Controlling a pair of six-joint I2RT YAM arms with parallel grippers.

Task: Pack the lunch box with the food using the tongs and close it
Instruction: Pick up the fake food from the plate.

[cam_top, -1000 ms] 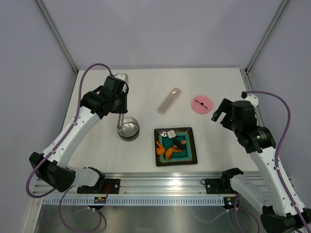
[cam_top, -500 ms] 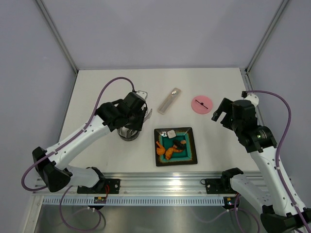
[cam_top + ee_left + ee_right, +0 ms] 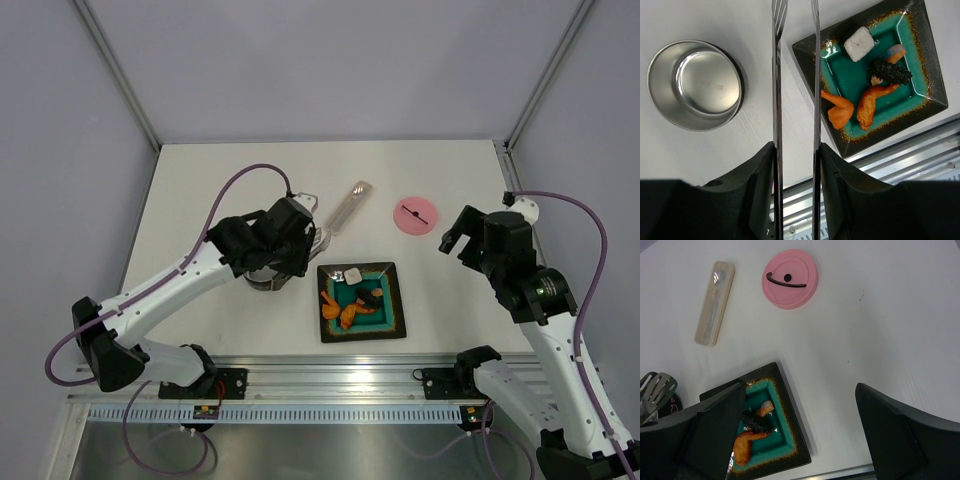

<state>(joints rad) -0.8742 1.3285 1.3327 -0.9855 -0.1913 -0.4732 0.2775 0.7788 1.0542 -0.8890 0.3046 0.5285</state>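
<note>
Nearest you, low in the centre of the overhead frame, sits the square teal plate with a dark rim [image 3: 388,312]. On it lies the food: orange chunks [image 3: 840,112], a white square piece [image 3: 859,43] and a dark rough piece [image 3: 890,72]. Just left of the plate, your left end effector [image 3: 796,150] is closed on the long slim silver tongs [image 3: 777,100], its two fingers pressing the thin arms from outside. The arms run parallel with a gap between them, and the tips stand apart. In the left wrist frame the tongs run up the middle, with the small round shiny steel tin [image 3: 695,85] at upper left, upright and uncovered, its bare floor showing. The plate is at right, and the right tong arm crosses its left corner. At the right of the overhead frame, your right end effector [image 3: 455,235] hangs with its jaws spread wide, gripping nothing, over the white tabletop [image 3: 200,180]. Farther back, the flat pink round lid with a black handle [image 3: 790,279] lies at upper centre-right of the overhead frame. Left of it lies a pale oblong case holding a silvery utensil [image 3: 715,302].
</note>
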